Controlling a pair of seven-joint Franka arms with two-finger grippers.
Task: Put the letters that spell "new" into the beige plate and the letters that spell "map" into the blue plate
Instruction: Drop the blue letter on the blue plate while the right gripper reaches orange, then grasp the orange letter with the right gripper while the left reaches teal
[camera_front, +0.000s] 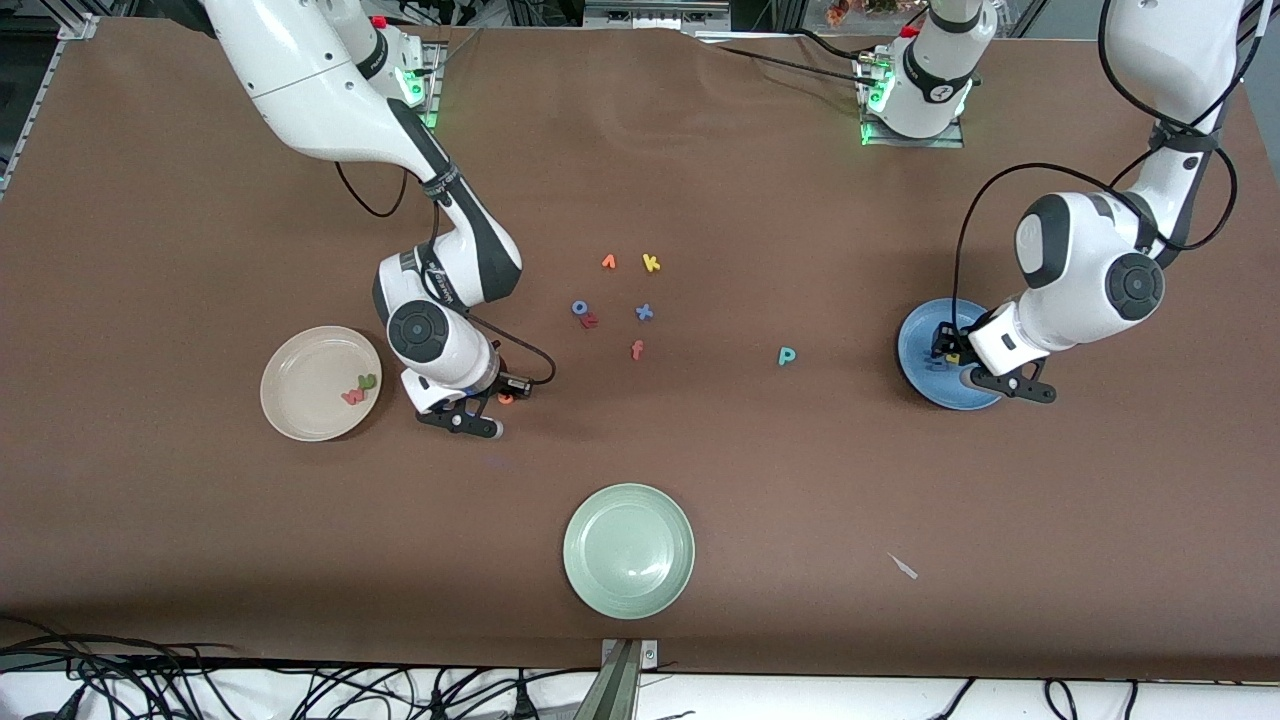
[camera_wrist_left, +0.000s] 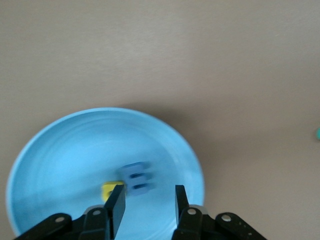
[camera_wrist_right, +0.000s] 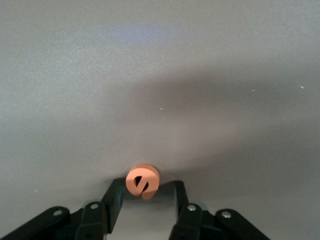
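Observation:
The orange e (camera_wrist_right: 143, 181) lies on the table, toward the left arm's end from the beige plate (camera_front: 300, 415). My right gripper (camera_wrist_right: 147, 194) is down at it with the jaws open on either side, and a gap still shows at one finger. In the front view that e (camera_front: 506, 397) sits at the right gripper (camera_front: 497, 400). The beige plate holds the green n (camera_front: 367, 381) and salmon w (camera_front: 353, 396). My left gripper (camera_wrist_left: 148, 201) hangs open over the blue plate (camera_wrist_left: 60, 150), with the blue m (camera_wrist_left: 137, 178) and yellow a (camera_wrist_left: 109, 189) in the plate below. The teal p (camera_front: 787, 355) lies on the table.
Several spare letters lie mid-table: an orange v shape (camera_front: 608, 262), yellow k (camera_front: 651, 263), blue o (camera_front: 579, 308), blue x (camera_front: 644, 312) and red f (camera_front: 637, 350). A pale green plate (camera_front: 628, 590) stands nearest the front camera.

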